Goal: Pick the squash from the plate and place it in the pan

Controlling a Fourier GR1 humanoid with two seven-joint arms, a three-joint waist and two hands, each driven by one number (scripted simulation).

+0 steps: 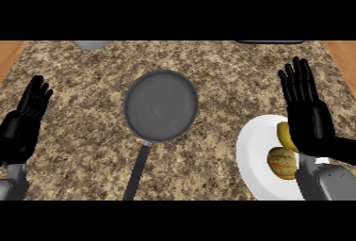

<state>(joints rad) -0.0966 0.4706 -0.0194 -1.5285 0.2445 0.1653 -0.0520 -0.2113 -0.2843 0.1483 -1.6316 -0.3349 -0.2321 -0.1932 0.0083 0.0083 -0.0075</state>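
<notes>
A yellow-green striped squash (281,163) lies on a white plate (254,160) at the lower right of the counter. A yellow piece, maybe its neck or a second item (284,134), lies just behind it, partly hidden by my right hand. My right hand (309,117) is open, fingers straight and pointing away, hovering over the plate's right side. A dark grey pan (160,105) sits mid-counter, its handle (138,170) pointing toward me. My left hand (24,120) rests open at the left edge, holding nothing.
The counter is speckled granite (222,70) with wooden strips at both far corners. A grey round object (93,44) and a dark flat object (270,42) peek in at the far edge.
</notes>
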